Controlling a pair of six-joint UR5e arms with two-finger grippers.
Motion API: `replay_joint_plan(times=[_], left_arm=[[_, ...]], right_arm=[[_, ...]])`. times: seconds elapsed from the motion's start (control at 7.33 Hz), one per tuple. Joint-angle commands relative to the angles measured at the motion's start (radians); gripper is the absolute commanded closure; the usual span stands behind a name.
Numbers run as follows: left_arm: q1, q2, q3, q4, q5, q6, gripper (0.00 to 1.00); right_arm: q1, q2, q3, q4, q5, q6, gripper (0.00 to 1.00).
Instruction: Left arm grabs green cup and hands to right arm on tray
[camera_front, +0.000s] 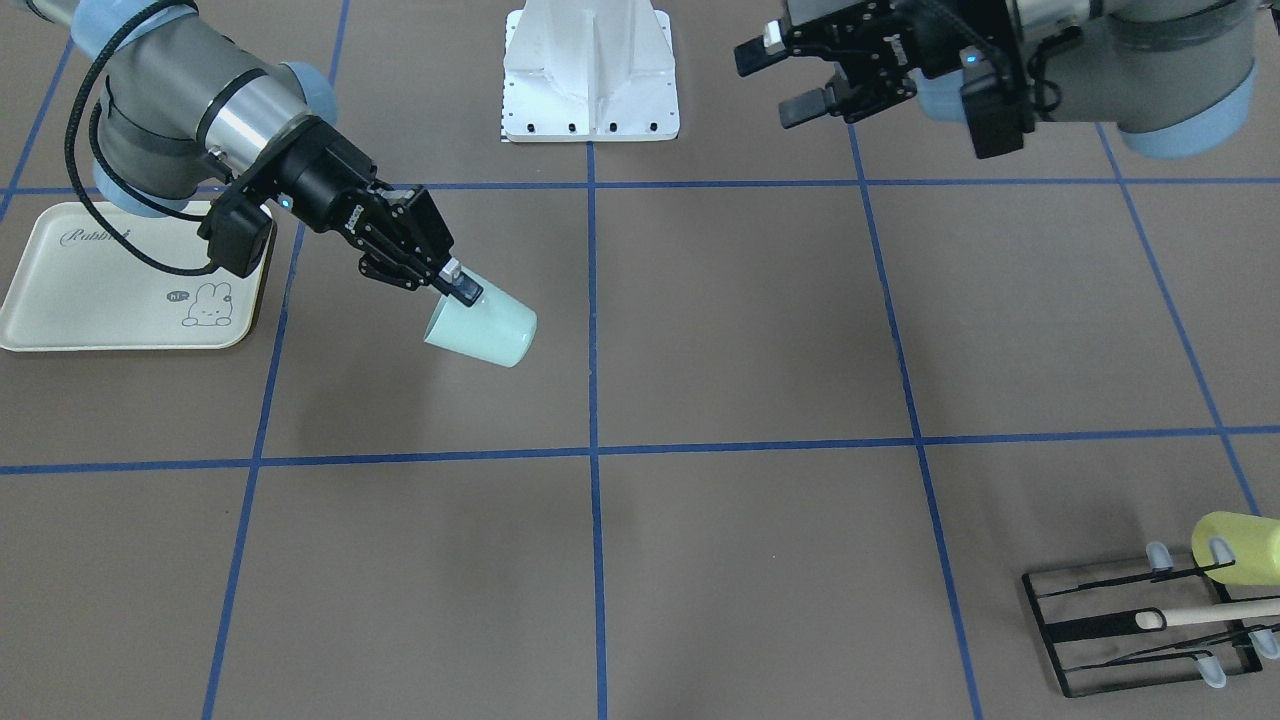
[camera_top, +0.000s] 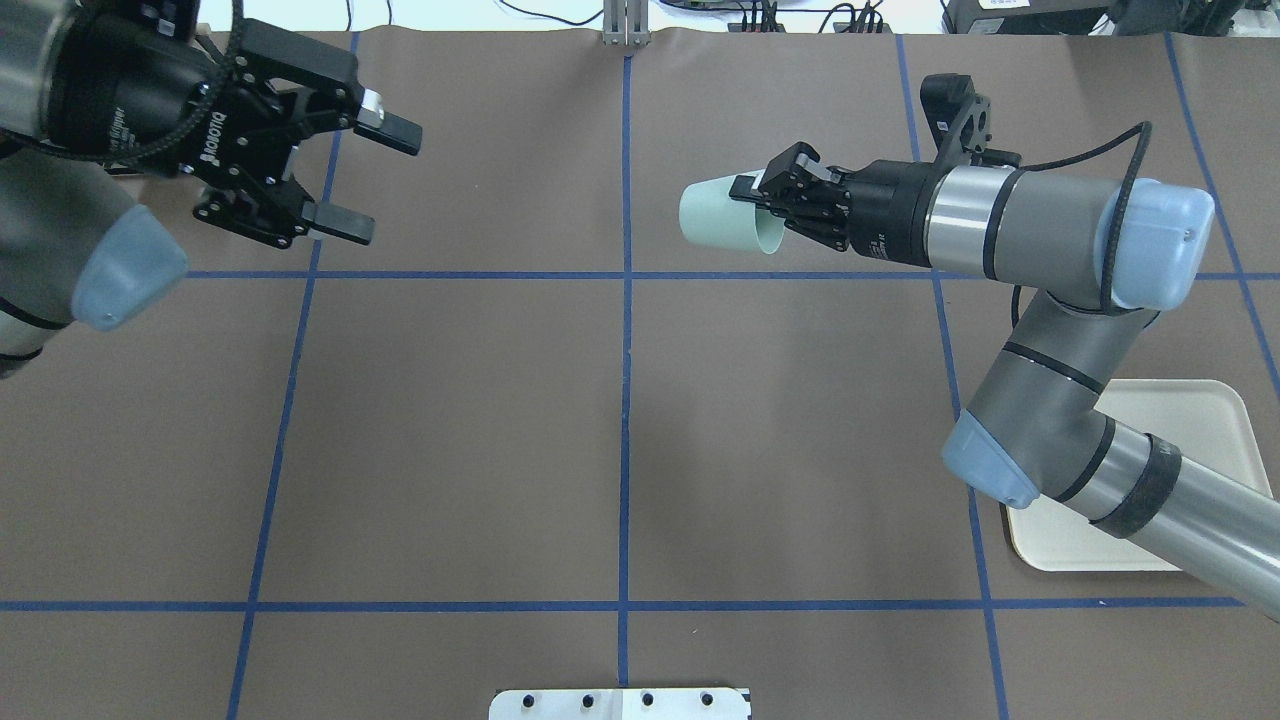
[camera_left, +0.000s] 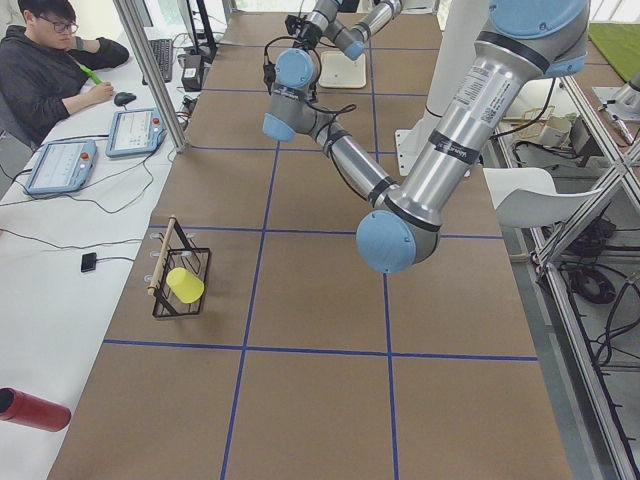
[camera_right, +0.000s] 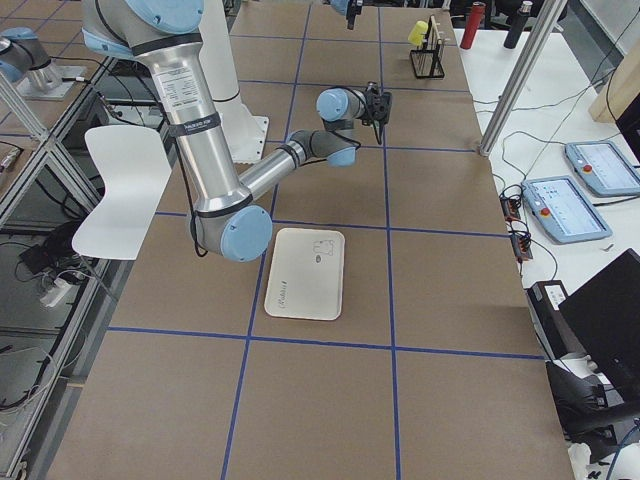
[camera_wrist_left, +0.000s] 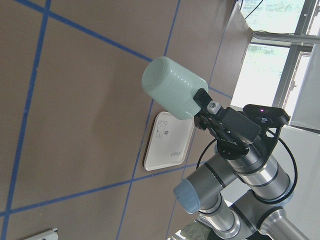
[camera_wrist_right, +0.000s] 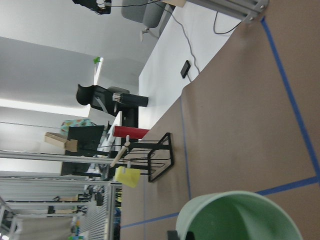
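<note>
The pale mint-green cup (camera_front: 485, 325) (camera_top: 720, 215) lies on its side in the air above the table. My right gripper (camera_front: 455, 285) (camera_top: 755, 190) is shut on its rim, one finger inside. The left wrist view shows the cup (camera_wrist_left: 172, 87) held by that gripper (camera_wrist_left: 207, 107), and the right wrist view shows its open mouth (camera_wrist_right: 240, 217). My left gripper (camera_front: 775, 80) (camera_top: 385, 180) is open and empty, well apart from the cup. The cream tray (camera_front: 100, 290) (camera_top: 1190, 420) (camera_right: 305, 270) lies empty under the right arm's elbow, away from the cup.
A black wire rack (camera_front: 1140, 620) (camera_left: 180, 280) with a yellow-green cup (camera_front: 1240, 548) and a wooden stick stands at the table's far corner on my left side. The white robot base plate (camera_front: 590, 80) sits at the near middle edge. An operator sits beside the table.
</note>
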Motion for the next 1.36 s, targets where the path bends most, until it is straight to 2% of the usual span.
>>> replay_joint_plan(times=[0.0, 0.27, 0.55, 0.68, 0.82, 0.95, 1.23], left_arm=[[-0.128, 0.094, 0.000, 0.092, 0.000, 0.279, 0.00], [-0.235, 0.226, 0.003, 0.193, 0.003, 0.623, 0.00], [-0.326, 0.294, 0.001, 0.307, 0.018, 0.892, 0.00], [-0.348, 0.344, 0.000, 0.360, 0.075, 1.051, 0.00], [-0.349, 0.415, 0.000, 0.392, 0.169, 1.236, 0.00], [-0.351, 0.493, 0.001, 0.443, 0.220, 1.417, 0.00], [-0.360, 0.584, 0.004, 0.545, 0.229, 1.656, 0.00]], right_arm=[[0.037, -0.027, 0.012, -0.235, 0.025, -0.213, 1.00], [0.199, -0.097, 0.025, -0.371, 0.224, -0.414, 1.00], [0.350, -0.209, 0.034, -0.379, 0.372, -0.597, 1.00], [0.408, -0.276, 0.038, -0.380, 0.423, -0.702, 1.00], [0.447, -0.347, 0.045, -0.379, 0.451, -0.814, 1.00], [0.461, -0.421, 0.060, -0.380, 0.454, -0.885, 1.00], [0.455, -0.562, 0.126, -0.380, 0.466, -0.953, 1.00]])
